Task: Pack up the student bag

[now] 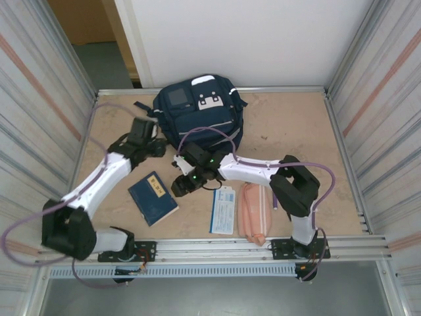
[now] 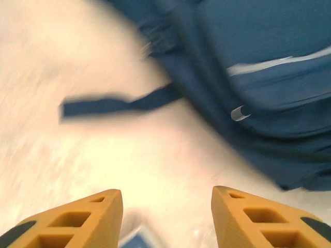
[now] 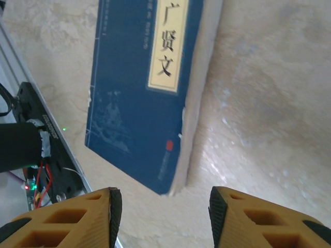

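The bag (image 1: 197, 115) blocks the back middle of the bench (image 1: 296, 125), its loose strap (image 2: 114, 106) lying across the bare marbled surface on my left. The book (image 1: 152, 197), a leaflet (image 1: 223, 209) and a pink pouch (image 1: 252, 212) crowd the near strip; the back right corner is free for me.

I noted white arm links (image 1: 102, 172), black joints (image 1: 66, 230), purple cables (image 1: 197, 130), a green indicator light (image 1: 195, 176), ochre fingers (image 3: 67, 219) with rectangular cut-outs.

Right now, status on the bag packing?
Left gripper jaws open, empty, by the student bag. Right gripper jaws open near blue book. Booklet, pink pouch unpacked on table.
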You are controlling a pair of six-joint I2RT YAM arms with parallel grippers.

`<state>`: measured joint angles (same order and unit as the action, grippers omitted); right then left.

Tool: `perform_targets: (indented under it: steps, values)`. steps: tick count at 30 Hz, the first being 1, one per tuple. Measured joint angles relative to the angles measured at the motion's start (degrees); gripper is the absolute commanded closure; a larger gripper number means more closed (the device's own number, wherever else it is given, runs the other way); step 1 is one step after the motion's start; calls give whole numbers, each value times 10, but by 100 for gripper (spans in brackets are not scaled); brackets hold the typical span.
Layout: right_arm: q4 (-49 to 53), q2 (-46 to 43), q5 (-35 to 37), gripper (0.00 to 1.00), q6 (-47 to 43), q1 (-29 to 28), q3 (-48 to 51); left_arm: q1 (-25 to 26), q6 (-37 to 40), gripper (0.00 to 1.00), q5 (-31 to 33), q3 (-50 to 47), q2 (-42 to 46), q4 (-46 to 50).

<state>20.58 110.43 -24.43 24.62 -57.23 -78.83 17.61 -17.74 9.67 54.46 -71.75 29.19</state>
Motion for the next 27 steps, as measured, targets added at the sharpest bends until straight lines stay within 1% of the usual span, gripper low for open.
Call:
perform_targets:
  steps: [1,2,4,5,6,8,10,11,13,14,15,16,20,24,27]
  values:
    - [1,11,-1,56,1,-2,-12,-19,-28,42,-2,-31,35,22]
    - [1,23,-2,56,2,-3,-24,-37,-50,33,-6,-61,70,45]
    - [5,46,0,59,2,-7,-44,-63,-91,25,-10,-109,128,81]
    - [7,58,2,61,4,-9,-56,-71,-109,24,-11,-130,156,97]
    - [9,72,3,62,5,-12,-69,-77,-124,17,-14,-150,184,113]
    - [12,97,5,65,10,-14,-92,-80,-153,16,-17,-177,223,131]
    - [15,123,6,67,19,-17,-114,-89,-178,16,-28,-206,243,135]
    - [18,133,6,68,21,-17,-124,-98,-187,17,-37,-219,245,134]
    - [22,154,9,74,27,-17,-144,-118,-201,20,-59,-249,244,129]
    - [24,162,10,75,31,-17,-151,-123,-203,17,-71,-259,240,125]
    - [24,170,12,78,36,-17,-158,-126,-205,9,-86,-270,233,117]
    - [24,176,12,80,42,-16,-161,-127,-207,8,-106,-280,225,105]
    - [25,186,4,85,64,-9,-162,-127,-198,8,-173,-296,194,57]
    - [36,186,1,91,81,3,-163,-130,-195,11,-205,-308,180,21]
    - [38,186,-7,91,89,12,-163,-130,-192,14,-221,-315,180,5]
